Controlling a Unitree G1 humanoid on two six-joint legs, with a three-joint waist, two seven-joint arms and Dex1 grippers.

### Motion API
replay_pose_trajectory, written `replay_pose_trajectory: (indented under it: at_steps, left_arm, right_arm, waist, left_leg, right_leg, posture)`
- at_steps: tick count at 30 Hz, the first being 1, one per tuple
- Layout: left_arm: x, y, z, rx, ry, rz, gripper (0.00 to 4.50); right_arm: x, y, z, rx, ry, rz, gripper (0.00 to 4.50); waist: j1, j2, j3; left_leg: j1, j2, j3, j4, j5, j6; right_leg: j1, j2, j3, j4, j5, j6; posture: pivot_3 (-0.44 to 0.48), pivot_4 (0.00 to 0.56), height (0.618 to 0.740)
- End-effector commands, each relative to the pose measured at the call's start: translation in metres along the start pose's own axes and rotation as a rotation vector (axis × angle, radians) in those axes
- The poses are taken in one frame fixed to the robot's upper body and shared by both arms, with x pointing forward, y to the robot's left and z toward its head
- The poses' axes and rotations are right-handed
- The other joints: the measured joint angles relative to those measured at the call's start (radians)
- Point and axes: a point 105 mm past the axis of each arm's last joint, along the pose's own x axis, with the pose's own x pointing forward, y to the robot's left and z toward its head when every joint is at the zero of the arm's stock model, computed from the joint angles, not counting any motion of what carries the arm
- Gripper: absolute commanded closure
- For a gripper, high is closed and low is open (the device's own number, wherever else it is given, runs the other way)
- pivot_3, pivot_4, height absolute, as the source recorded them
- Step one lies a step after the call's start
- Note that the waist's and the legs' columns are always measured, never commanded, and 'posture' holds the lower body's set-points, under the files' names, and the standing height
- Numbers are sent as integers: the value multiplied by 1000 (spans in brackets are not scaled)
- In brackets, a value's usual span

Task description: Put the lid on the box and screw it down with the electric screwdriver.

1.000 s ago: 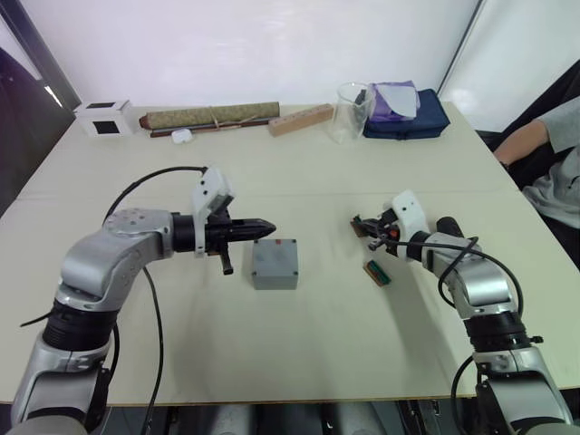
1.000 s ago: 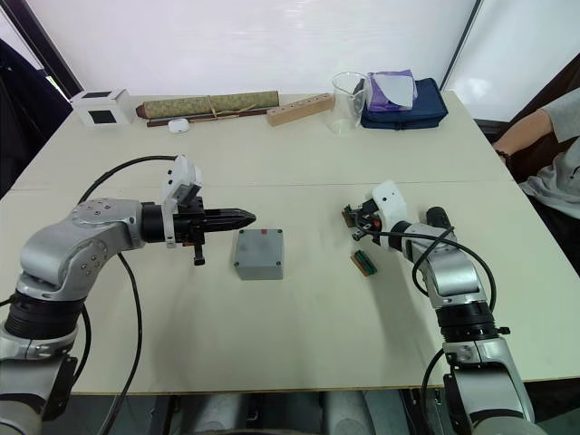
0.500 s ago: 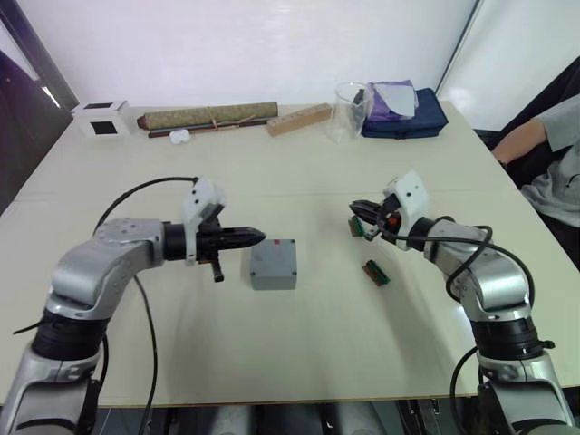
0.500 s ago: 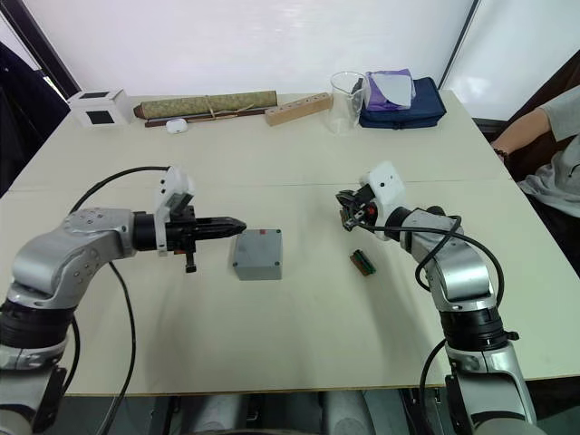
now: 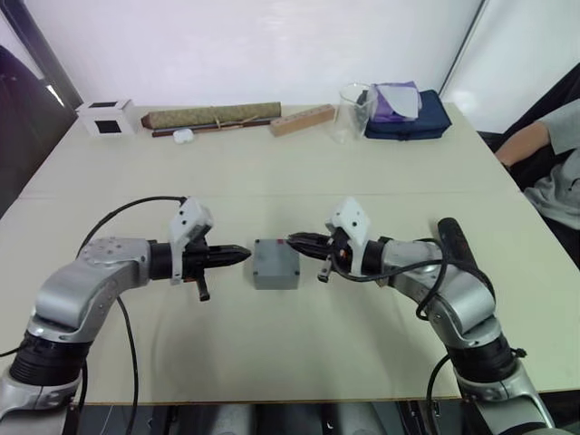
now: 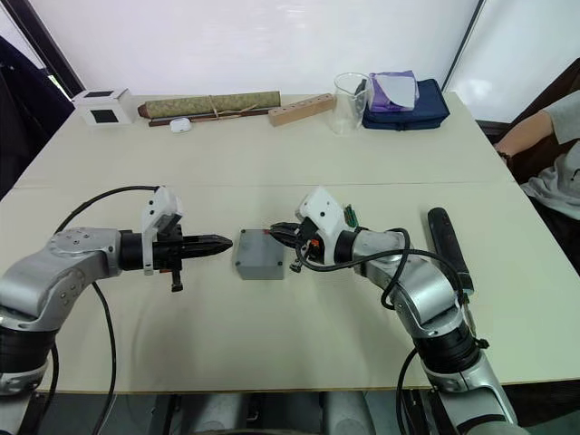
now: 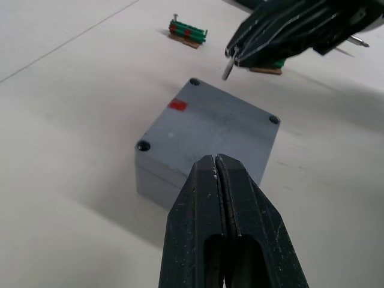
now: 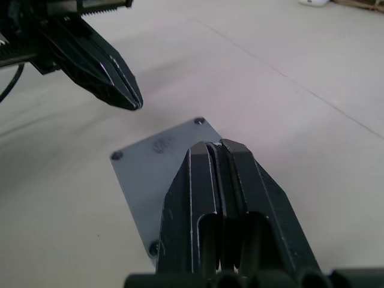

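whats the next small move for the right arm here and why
Probably ease the right gripper down to seat its screw in the lid's nearest corner hole: the lid already sits on the box, and the holes look empty.

Beige desk (image 5: 299, 381). Box (image 5: 275, 263) w/ lid on sits mid-desk. Screwdriver (image 6: 449, 246) lies nr right edge, well apart from box. Small green part (image 6: 350, 215) between them. Along far edge, left corner to right: white cube (image 5: 106, 117), small white item (image 5: 183, 136), long roll (image 5: 214, 117), wood block (image 5: 301, 120), clear beaker (image 5: 354, 112), navy pouch (image 5: 410, 120) w/ purple pack on top.
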Motion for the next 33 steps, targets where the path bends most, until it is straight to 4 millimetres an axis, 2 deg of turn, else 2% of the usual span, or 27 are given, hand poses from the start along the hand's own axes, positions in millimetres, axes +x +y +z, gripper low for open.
replay_pose_trajectory:
  at_steps: [1, 7, 31, 33]
  left_arm:
    - [-2, -3, 11, 46, -32, 7, 4500]
    - [-1, -1, 13, 52, -34, 10, 4500]
    - [3, 0, 14, 62, -28, 3, 4500]
    - [3, 0, 14, 63, -30, 1, 4500]
  right_arm:
    - [-1, -7, 5, -38, -23, -30, 4469]
    - [3, -14, 2, -55, -15, -53, 4469]
    - [10, -16, -4, -60, 1, -57, 4469]
    - [10, -16, -4, -62, 0, -55, 3804]
  waist:
    - [-1, 0, 0]
    - [1, 0, 0]
    - [2, 0, 0]
    - [1, 0, 0]
  left_leg:
    - [0, 0, 0, 0, 0, 0]
    - [0, 0, 0, 0, 0, 0]
    - [0, 0, 0, 0, 0, 0]
    - [0, 0, 0, 0, 0, 0]
  right_leg:
    - [0, 0, 0, 0, 0, 0]
    - [0, 0, 0, 0, 0, 0]
    - [0, 0, 0, 0, 0, 0]
    - [0, 0, 0, 0, 0, 0]
  posture:
    - [0, 150, 740]
    - [0, 150, 740]
    - [0, 150, 740]
    - [0, 150, 740]
